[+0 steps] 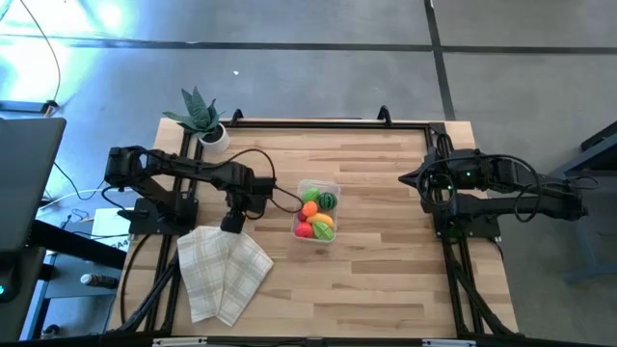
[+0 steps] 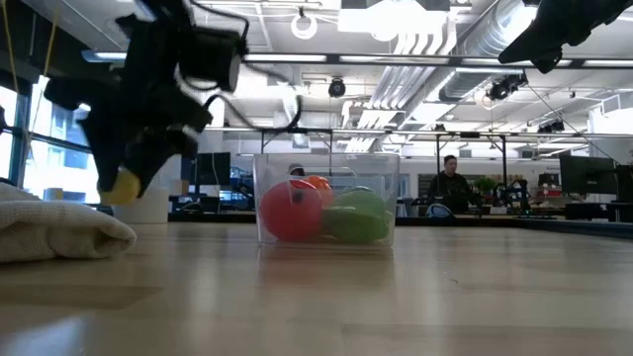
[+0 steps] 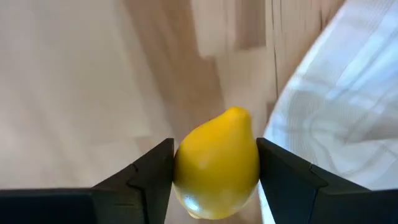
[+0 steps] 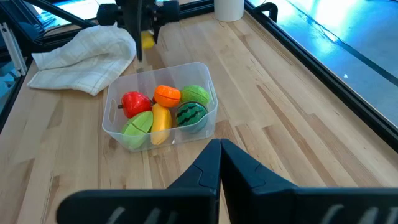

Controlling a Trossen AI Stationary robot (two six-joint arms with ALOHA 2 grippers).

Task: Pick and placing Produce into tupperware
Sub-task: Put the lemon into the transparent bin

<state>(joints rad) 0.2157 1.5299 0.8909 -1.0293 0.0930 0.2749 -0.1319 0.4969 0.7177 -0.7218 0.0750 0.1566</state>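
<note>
A: Any txt, labels, brands, nos. readable?
B: None. Checked all 4 views.
A: Tupperware (image 4: 121, 127)?
B: Clear walls, no logo or print legible.
A: Produce (image 4: 166, 94) inside?
B: Plain coloured plastic, no stickers.
A: Yellow piece (image 3: 217, 165)?
B: Plain skin, no mark.
A: Cloth (image 1: 220, 272)?
B: Checked weave only, no tag w/ writing.
A: Plant pot (image 1: 214, 137)?
B: White, blank.
A: Tabletop (image 1: 386, 260)?
B: Bare wood, no signs.
A: Room behind, low view?
B: Screens, fixtures too far off and small; nothing can be read.
</note>
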